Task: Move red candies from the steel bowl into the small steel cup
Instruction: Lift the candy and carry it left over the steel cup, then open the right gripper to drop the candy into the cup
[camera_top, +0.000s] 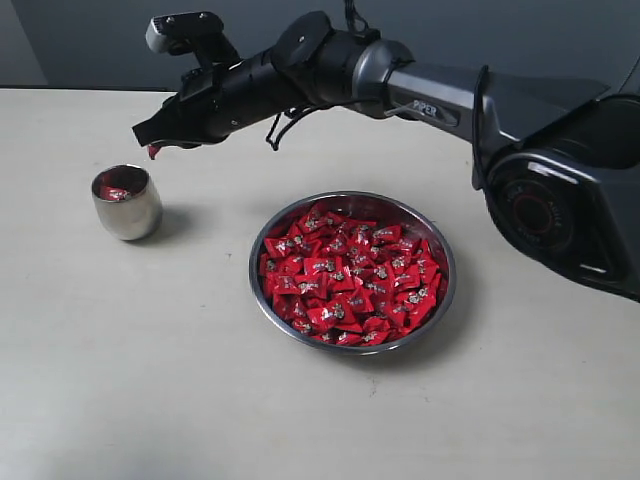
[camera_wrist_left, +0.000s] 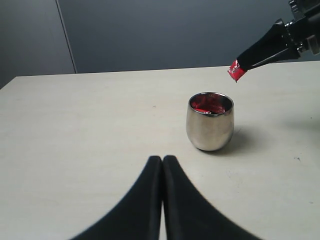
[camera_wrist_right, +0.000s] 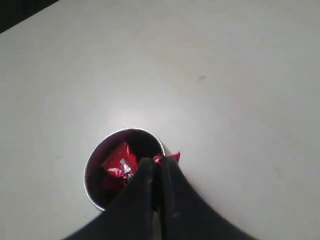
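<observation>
The steel bowl (camera_top: 441, 246) sits mid-table, heaped with red candies (camera_top: 345, 275). To its left stands the small steel cup (camera_top: 127, 203) (camera_wrist_left: 210, 121) (camera_wrist_right: 96, 155), with red candies (camera_wrist_right: 118, 161) (camera_wrist_left: 206, 104) inside. My right gripper (camera_top: 152, 149) (camera_wrist_left: 239, 68) (camera_wrist_right: 159, 162) hovers just above and slightly right of the cup's rim, shut on one red candy (camera_wrist_left: 236, 71) (camera_wrist_right: 170, 158) that pokes out at the fingertips. My left gripper (camera_wrist_left: 162, 159) is shut and empty, well above the table a short way in front of the cup; it is out of the exterior view.
The right arm (camera_top: 430, 95) reaches across the table from the right, passing above the far side of the bowl. Its elbow (camera_top: 560, 200) fills the right edge. A dark wall (camera_wrist_left: 165, 35) backs the pale table (camera_top: 150, 380).
</observation>
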